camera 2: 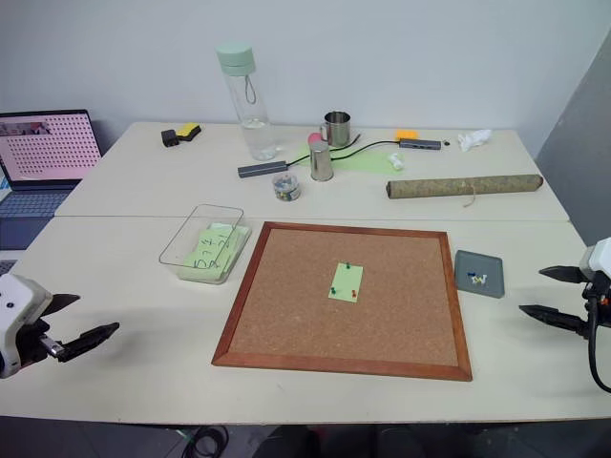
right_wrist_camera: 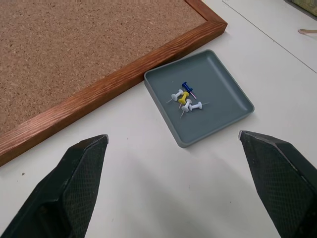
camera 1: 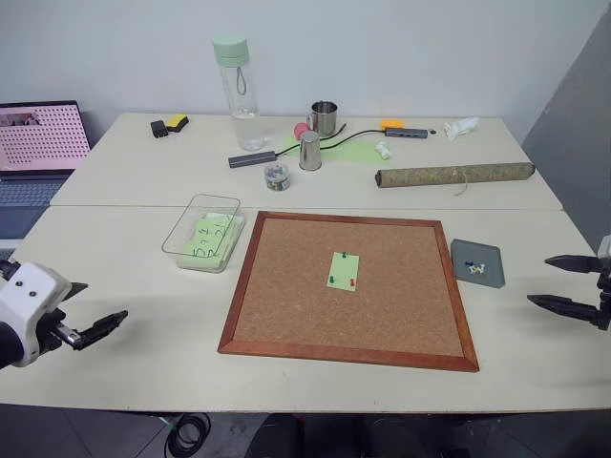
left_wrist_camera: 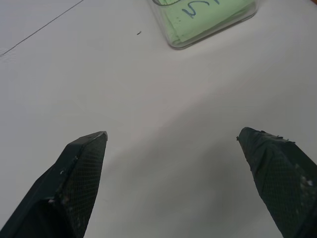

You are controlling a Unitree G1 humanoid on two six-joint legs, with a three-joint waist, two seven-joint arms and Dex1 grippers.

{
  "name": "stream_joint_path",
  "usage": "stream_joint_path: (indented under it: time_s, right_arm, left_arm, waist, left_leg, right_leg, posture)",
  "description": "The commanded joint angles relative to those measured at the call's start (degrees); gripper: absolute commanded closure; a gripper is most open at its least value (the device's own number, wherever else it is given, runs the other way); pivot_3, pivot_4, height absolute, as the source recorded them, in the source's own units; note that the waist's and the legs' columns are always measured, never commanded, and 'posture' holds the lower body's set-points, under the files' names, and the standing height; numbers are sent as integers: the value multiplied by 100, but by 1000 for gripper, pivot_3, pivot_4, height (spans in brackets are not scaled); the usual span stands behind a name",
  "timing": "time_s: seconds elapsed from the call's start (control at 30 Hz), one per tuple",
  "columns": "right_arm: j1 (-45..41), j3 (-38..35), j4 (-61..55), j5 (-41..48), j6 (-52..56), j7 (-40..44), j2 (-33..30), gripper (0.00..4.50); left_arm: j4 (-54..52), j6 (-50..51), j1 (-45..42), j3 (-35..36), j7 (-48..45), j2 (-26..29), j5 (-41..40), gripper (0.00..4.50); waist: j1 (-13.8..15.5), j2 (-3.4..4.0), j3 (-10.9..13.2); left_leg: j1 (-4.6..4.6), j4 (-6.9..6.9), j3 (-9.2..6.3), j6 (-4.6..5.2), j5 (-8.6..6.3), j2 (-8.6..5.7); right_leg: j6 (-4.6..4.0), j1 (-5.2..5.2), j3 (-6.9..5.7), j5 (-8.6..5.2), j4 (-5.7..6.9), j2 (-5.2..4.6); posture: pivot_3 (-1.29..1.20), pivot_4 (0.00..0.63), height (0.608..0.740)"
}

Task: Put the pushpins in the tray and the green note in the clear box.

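The blank green note (camera 1: 344, 271) is pinned near the middle of the corkboard (camera 1: 401, 305). A red pushpin (camera 1: 352, 282) and a green pushpin (camera 1: 331, 280) stick in its lower edge. To the right of the board sits the grey tray (camera 1: 489, 277), seen close up in the right wrist view (right_wrist_camera: 225, 106), holding white, blue and yellow pins. The clear box (camera 1: 216, 198), left of the board, holds handwritten green notes. My left gripper (camera 1: 105, 299) hovers open over the table's near left. On the right, my other gripper (camera 1: 537, 280) is open just short of the tray.
On the far table stand a water bottle (camera 1: 239, 91), two metal cups (camera 1: 325, 116), a small glass jar (camera 1: 277, 176), a rolled mat (camera 1: 453, 175) and cables. A laptop (camera 1: 38, 143) sits at the far left.
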Motion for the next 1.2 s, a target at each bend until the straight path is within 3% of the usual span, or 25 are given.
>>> stream_joint_path:
  time_s: [0.03,0.63,0.8,0.97,1.2]
  right_arm:
    - [-171,-20,-2,-9,-71,35,-5,46]
    - [-460,47,-240,98,111,24,133,46]
    - [-560,163,-852,246,306,2,252,0]
    - [-867,409,-1485,441,594,-61,411,0]
    - [-1374,880,-2194,707,1056,-155,644,0]
  left_arm:
    - [1,-27,-91,151,45,-30,-3,0]
    - [-646,402,-599,-41,-218,-198,-626,0]
    - [-1595,831,-920,-552,-289,-286,-1152,883]
    - [-2385,1069,-1411,-1733,-209,-596,-1330,1841]
    - [-2458,1040,-1714,-2871,-185,-1090,-1201,3310]
  waist:
    - [-1,0,0]
    - [1,1,1]
    - [3,1,1]
    - [2,2,1]
    - [-4,3,1]
  left_leg:
    - [0,0,0,0,0,0]
    - [-1,2,-1,0,0,0]
    - [-2,4,-1,0,0,0]
    - [-2,5,-1,-1,0,-1]
    - [-3,5,-3,-1,1,-2]
  right_leg:
    - [0,0,0,0,0,0]
    - [0,0,-1,0,2,0]
    - [0,0,0,1,4,0]
    - [1,0,-1,1,6,1]
    - [1,-2,-1,1,10,4]
  posture:
    - [0,150,740]
    - [0,150,740]
    - [0,150,740]
    - [0,150,740]
    - [0,150,740]
